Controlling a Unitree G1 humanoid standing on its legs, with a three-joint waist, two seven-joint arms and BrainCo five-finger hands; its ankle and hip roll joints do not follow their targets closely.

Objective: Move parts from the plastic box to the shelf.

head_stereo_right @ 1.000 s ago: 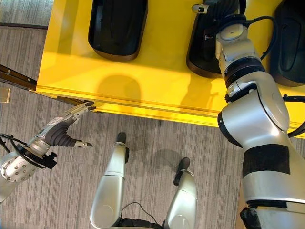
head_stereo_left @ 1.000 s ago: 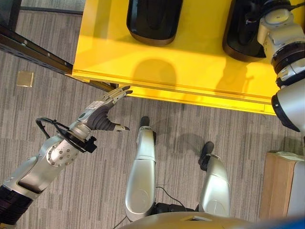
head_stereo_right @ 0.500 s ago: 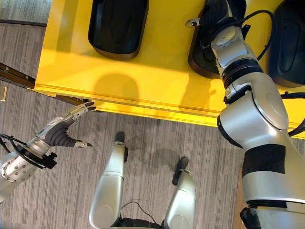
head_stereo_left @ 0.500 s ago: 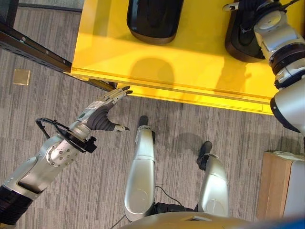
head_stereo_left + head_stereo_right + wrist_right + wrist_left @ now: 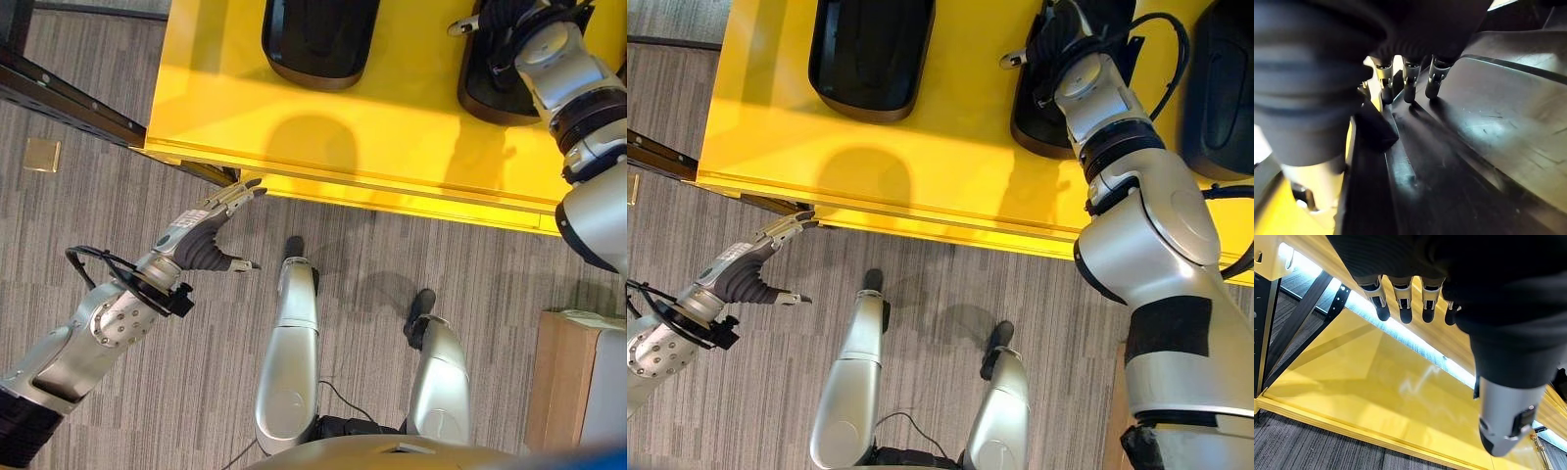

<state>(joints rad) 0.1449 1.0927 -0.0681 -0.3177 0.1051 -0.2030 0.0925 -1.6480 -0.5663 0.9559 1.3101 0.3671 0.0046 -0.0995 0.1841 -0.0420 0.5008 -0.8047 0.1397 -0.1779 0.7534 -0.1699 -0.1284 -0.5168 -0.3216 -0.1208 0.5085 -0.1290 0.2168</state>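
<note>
A yellow shelf (image 5: 392,147) carries three black moulded parts: one at the left (image 5: 318,39), one in the middle (image 5: 1043,117) and one at the far right (image 5: 1220,88). My right hand (image 5: 1063,34) reaches over the middle part, thumb sticking out to the left. In the right wrist view its fingers (image 5: 1409,83) lie nearly straight with the tips on the part's dark surface (image 5: 1474,147). My left hand (image 5: 201,240) hangs open and holds nothing, just below the shelf's front left edge, fingers (image 5: 1403,308) pointing at the yellow board (image 5: 1376,396).
A black metal frame rail (image 5: 69,98) runs along the left of the shelf. A cardboard box (image 5: 568,382) stands on the carpet at the lower right. A small tan square (image 5: 41,154) lies on the floor at the left.
My right hand has moved down and slightly to the left over the middle black part. My left hand has dropped slightly down and to the left.
</note>
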